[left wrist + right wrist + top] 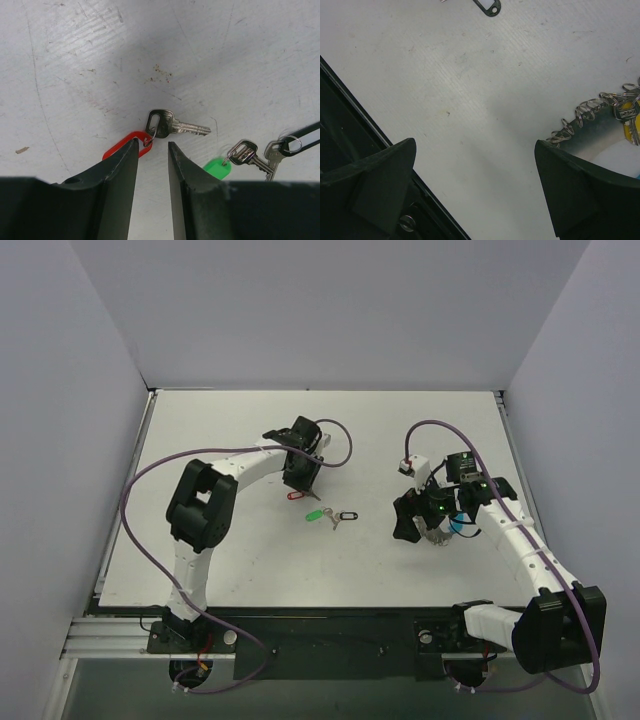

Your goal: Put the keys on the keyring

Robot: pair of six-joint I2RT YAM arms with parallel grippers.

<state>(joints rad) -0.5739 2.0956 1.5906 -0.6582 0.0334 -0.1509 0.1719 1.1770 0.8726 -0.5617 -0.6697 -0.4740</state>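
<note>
Nearest, the right gripper [475, 145] gapes wide and holds nothing, with the keyring [585, 112] chain just beside one finger. Farther off, the red-tagged key [175, 125] lies flat, blade pointing right in the left wrist view. Its tag runs under the narrowed left gripper [152, 144] — whether that pinches it, I cannot tell.

The keys [316, 513] lie near the middle of the tabletop [250, 570] — the keyring [585, 111] to their right, toward the right edge.
</note>
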